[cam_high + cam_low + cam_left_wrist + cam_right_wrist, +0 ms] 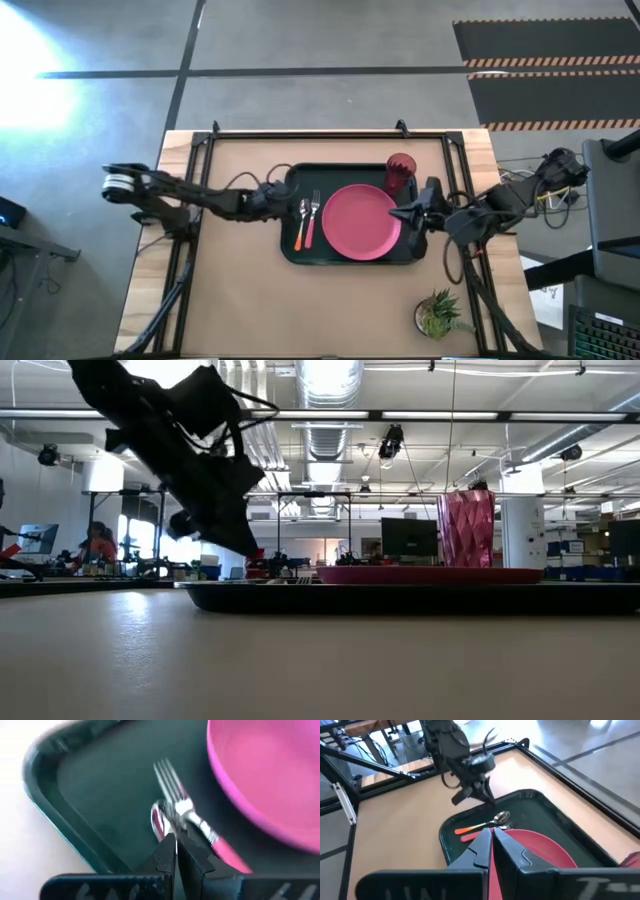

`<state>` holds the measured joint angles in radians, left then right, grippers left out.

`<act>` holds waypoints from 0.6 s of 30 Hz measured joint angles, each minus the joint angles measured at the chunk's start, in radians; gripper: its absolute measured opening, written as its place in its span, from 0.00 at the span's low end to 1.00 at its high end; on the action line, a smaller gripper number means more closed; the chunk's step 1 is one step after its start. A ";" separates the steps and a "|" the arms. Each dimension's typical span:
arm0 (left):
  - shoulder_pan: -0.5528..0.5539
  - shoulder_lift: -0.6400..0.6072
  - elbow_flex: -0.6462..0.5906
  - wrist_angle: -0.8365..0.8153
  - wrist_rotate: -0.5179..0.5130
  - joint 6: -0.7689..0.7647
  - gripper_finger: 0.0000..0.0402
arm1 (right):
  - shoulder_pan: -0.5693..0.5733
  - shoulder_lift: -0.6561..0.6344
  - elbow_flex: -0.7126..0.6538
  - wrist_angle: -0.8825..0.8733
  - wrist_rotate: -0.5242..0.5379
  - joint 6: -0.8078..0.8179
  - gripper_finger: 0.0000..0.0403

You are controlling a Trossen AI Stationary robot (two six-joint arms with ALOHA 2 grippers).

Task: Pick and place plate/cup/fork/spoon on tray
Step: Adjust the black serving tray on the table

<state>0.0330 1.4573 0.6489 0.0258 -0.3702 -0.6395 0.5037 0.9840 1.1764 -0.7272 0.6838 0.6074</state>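
Filling the middle of the tan tabletop (240, 300), the big dark green-black rectangular tray (292, 250), with rounded corners and a raised rim, holds all four pieces of tableware. The large round flat pink-red plastic plate (360, 222) takes up the tray's centre and the half toward the right arm. The small translucent dark-red plastic cup (400, 174), faceted on its sides, stands upright in the tray's far corner on that same side, just beyond the plate's edge. On the tray's other half lie the fork (313, 218), silver metal tines and a pink-red handle, and the spoon (301, 224), shiny silver bowl and an orange handle, side by side between the plate and the tray's rim. The left gripper (282, 192) hangs above the tray's rim near the spoon, its dark fingers pressed together on nothing. The right gripper (394, 213) sits over the plate's edge on the tray's opposite side, fingers likewise pressed together and empty. A small potted green plant (438, 314) stands on the table well apart from the tray.
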 joint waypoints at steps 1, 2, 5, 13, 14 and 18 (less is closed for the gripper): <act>0.000 0.024 0.008 -0.008 0.011 0.000 0.00 | 0.000 0.000 0.001 0.001 0.000 -0.003 0.02; 0.000 0.047 0.017 -0.008 0.023 0.000 0.00 | 0.000 0.000 0.000 0.000 0.000 -0.004 0.02; 0.000 0.086 0.030 -0.015 0.027 0.000 0.00 | 0.000 0.001 -0.015 -0.002 -0.001 0.008 0.02; 0.008 0.079 0.065 -0.207 0.028 0.018 0.00 | 0.000 -0.001 -0.048 0.000 -0.002 0.036 0.02; 0.009 0.079 0.065 -0.224 0.027 0.017 0.00 | 0.000 -0.001 -0.050 -0.001 -0.002 0.037 0.02; 0.009 0.079 0.063 -0.231 0.028 0.017 0.00 | 0.000 -0.001 -0.051 0.000 -0.002 0.037 0.02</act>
<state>0.0422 1.5368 0.7124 -0.2057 -0.3425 -0.6228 0.5037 0.9829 1.1252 -0.7273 0.6819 0.6441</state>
